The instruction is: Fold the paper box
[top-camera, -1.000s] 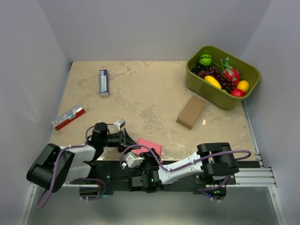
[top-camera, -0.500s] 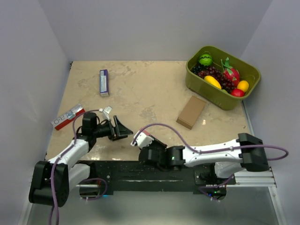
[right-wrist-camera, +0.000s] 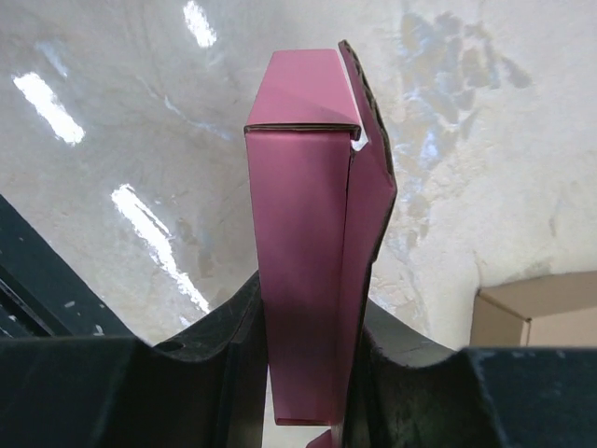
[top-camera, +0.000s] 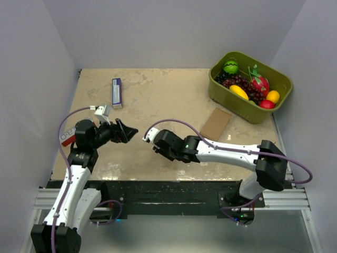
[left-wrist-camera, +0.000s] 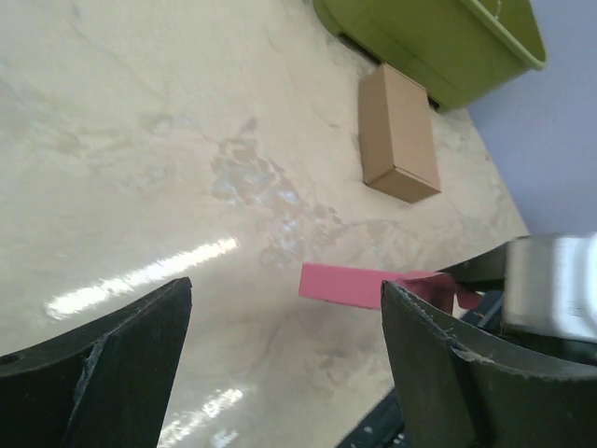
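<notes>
Both arms have swung up from the bottom edge toward left of centre since a second ago. The paper box (right-wrist-camera: 303,187) left its spot on the worktop (top-camera: 168,100) with the right one.

Right claw (right-wrist-camera: 308,313) is pinched part-closed on the box's lower end. The rest sticks out unsupported, apparently clear of the surface.

Left claw (top-camera: 127,132) now has its jaws spread wide with nothing in them, aimed at the box's free end from just beside it.

Risks as I see them:
- The grip is on one end only, so a push from the left claw could pivot the box or slide it out.
- The side flap at centre-right of the right wrist view stands loose. It may spring open or catch on a finger.
- Thin card: squeezing harder could crease a panel instead of the fold line.
- A misaligned left approach would hit the box edge-on and buckle it.
</notes>
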